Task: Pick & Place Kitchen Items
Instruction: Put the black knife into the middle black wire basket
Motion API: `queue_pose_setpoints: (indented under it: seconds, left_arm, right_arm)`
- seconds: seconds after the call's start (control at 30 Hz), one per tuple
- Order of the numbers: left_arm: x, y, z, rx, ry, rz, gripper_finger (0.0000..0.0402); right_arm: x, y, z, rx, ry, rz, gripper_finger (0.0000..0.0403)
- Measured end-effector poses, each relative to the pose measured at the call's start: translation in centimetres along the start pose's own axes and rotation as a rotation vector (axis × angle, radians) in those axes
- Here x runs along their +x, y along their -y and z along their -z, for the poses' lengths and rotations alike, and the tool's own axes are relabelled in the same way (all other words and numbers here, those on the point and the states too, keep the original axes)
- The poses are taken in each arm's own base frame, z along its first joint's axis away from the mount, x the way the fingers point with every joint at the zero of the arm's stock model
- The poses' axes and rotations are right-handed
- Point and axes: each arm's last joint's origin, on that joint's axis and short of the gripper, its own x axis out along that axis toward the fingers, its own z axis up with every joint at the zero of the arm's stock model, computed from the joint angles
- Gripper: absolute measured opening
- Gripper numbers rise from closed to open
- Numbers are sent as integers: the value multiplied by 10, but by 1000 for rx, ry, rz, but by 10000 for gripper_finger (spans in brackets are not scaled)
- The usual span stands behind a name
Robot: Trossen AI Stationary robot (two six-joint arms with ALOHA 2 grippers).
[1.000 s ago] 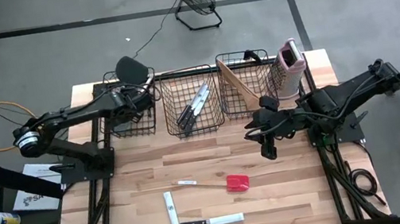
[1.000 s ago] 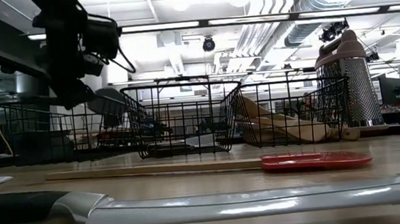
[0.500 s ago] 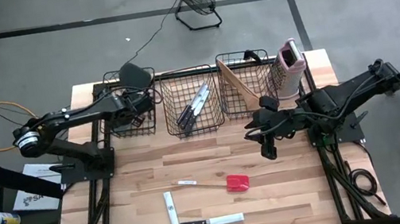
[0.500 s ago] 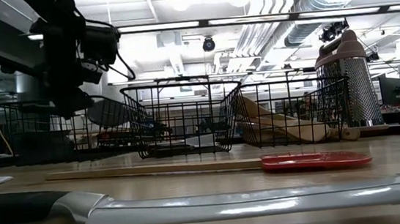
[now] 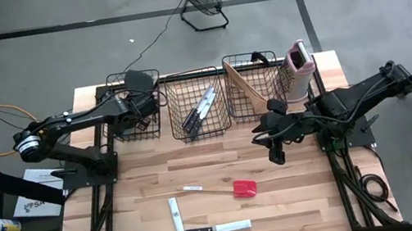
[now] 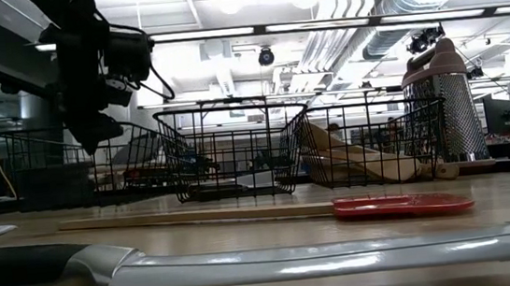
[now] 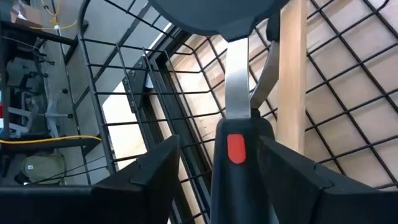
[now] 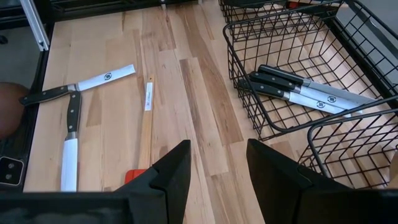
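While half a second ago the black spatula (image 5: 137, 80) stood a little higher over the left basket (image 5: 118, 125), it now sits lower, its dark head just above that basket's far rim. The left gripper (image 5: 138, 108) has opened around the spatula's handle, which the left wrist view shows as a black grip with a red dot between the two dark fingers (image 7: 152, 180), the steel neck rising to the wide head. A pale wooden handle (image 7: 292, 81) lies inside the left basket, just beside that neck. Seen from table height, the gripper has dipped slightly against the basket wires.

To the right of the left basket, the middle basket (image 5: 179, 128) holds several knives (image 5: 198, 108). The right basket (image 5: 275, 67) beyond it holds wooden utensils (image 5: 247, 88), with the grater (image 5: 298, 63) just past it.

On the open table in front of the baskets, nothing has moved: the red spatula (image 5: 234, 188) and two knives (image 5: 199, 228) lie as before.

The right gripper (image 5: 271, 148) hovers in front of the right basket, fingers apart and empty.
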Motion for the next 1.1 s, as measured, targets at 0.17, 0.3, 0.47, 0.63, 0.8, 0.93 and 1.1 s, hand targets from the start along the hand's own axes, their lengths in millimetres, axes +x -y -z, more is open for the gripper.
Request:
queue_pose_setpoints:
  seconds: [0.17, 0.3, 0.47, 0.63, 0.8, 0.93, 1.1]
  left_arm:
    - [0, 0, 0, 21, -8, 16, 203]
    - [0, 2, 1, 43, -26, 56, 196]
    - [0, 3, 1, 95, -40, 96, 184]
    - [-9, -3, -7, 86, -32, 109, 172]
    - [-26, -13, -21, 68, -18, 134, 154]
    - [-39, -15, -27, 119, -45, 267, 126]
    - [-64, -9, -24, 262, -34, 426, 78]
  right_arm:
    - [0, 0, 0, 1, 0, 0, 149]
    - [0, 0, 0, 1, 0, 0, 149]
    - [0, 0, 0, 1, 0, 0, 149]
    - [0, 0, 0, 1, 0, 0, 149]
    - [0, 0, 0, 1, 0, 0, 149]
    - [0, 0, 0, 1, 0, 0, 149]
    - [0, 0, 0, 1, -1, -1, 149]
